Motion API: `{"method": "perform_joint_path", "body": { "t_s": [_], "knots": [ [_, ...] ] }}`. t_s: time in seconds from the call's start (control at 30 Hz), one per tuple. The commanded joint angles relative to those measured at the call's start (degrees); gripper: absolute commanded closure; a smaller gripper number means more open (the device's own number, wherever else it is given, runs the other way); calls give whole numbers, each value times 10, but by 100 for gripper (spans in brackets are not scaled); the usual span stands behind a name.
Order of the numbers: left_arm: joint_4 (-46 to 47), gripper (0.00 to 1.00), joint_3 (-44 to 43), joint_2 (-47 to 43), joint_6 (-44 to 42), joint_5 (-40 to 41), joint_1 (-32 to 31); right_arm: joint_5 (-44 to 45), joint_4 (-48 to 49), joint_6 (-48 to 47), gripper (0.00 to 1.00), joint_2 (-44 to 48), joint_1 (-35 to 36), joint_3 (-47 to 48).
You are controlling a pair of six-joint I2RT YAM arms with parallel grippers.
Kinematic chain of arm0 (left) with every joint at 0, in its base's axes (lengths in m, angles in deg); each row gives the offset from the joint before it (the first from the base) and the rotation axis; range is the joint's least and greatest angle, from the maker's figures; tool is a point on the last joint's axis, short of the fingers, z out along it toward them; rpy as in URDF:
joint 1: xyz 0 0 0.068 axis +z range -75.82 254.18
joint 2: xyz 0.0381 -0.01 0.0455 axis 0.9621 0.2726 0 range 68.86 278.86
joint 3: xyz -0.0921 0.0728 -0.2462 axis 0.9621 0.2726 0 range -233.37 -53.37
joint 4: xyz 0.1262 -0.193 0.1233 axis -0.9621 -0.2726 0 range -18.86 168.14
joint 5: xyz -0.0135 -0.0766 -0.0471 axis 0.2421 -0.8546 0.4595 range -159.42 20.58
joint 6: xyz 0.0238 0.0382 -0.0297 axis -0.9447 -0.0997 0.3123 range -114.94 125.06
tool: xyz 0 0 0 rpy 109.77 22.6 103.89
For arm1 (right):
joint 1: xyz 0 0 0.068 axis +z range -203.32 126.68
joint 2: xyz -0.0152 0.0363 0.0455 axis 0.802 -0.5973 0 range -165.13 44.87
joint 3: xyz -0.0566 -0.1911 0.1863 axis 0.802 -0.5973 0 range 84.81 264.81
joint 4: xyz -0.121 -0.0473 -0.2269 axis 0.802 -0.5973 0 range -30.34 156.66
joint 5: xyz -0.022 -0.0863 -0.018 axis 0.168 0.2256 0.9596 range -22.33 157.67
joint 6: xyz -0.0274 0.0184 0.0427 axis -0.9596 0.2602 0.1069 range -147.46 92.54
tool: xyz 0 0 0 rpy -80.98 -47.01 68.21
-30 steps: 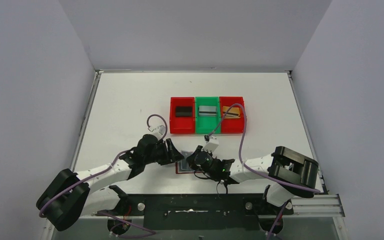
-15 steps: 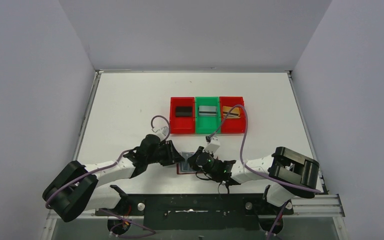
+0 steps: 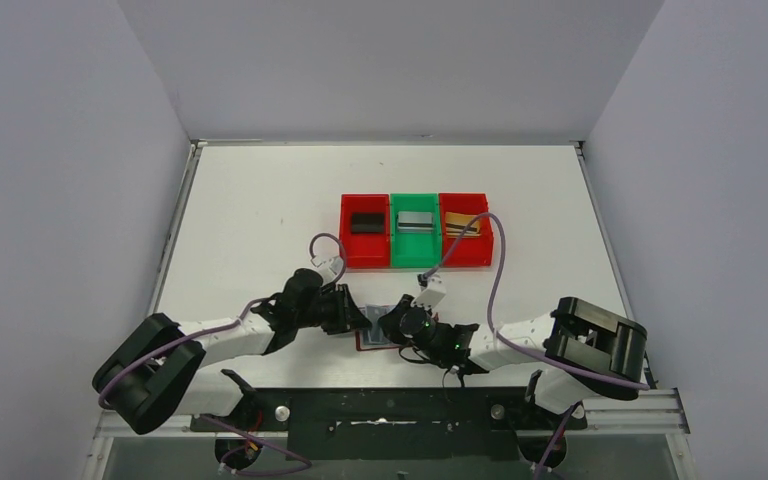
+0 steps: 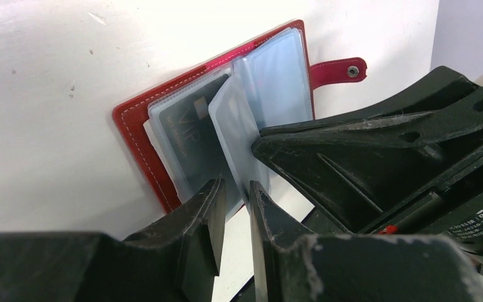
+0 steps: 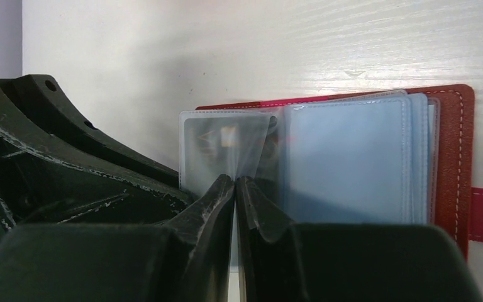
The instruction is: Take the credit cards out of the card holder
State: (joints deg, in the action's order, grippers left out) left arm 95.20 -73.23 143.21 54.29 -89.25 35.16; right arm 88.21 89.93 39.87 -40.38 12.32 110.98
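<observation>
Two claws meet at the near edge of the table (image 3: 260, 200): my right claw (image 5: 234, 182) pinches a clear sleeve (image 5: 223, 148) of the open card holder (image 5: 456, 157); my left claw (image 4: 236, 189) stands narrowly apart astride it.

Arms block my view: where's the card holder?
Top view, bottom centre: the card holder lies open between the left gripper and right gripper, below the green bin.

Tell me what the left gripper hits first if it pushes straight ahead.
The raised clear sleeve of the card holder: its edge sits right at the tips of the left gripper, though depth is hard to judge.
</observation>
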Motion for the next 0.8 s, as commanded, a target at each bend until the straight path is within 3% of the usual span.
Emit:
{"method": "perform_joint_path", "body": {
  "t_s": [0.0, 0.17, 0.5, 0.77],
  "knots": [
    [45, 79, -22, 11, -12, -28, -3, 21, 45, 6, 91, 22, -4, -5],
    [29, 74, -39, 23, -31, -41, -3, 16, 50, 7, 90, 28, -6, -11],
    [26, 79, -64, 47, -59, -57, -3, 9, 53, 7, 85, 38, -12, -20],
    [27, 79, -62, 54, -54, -61, -3, 59, -62, -2, 73, 100, -4, -4]
  ]
}}
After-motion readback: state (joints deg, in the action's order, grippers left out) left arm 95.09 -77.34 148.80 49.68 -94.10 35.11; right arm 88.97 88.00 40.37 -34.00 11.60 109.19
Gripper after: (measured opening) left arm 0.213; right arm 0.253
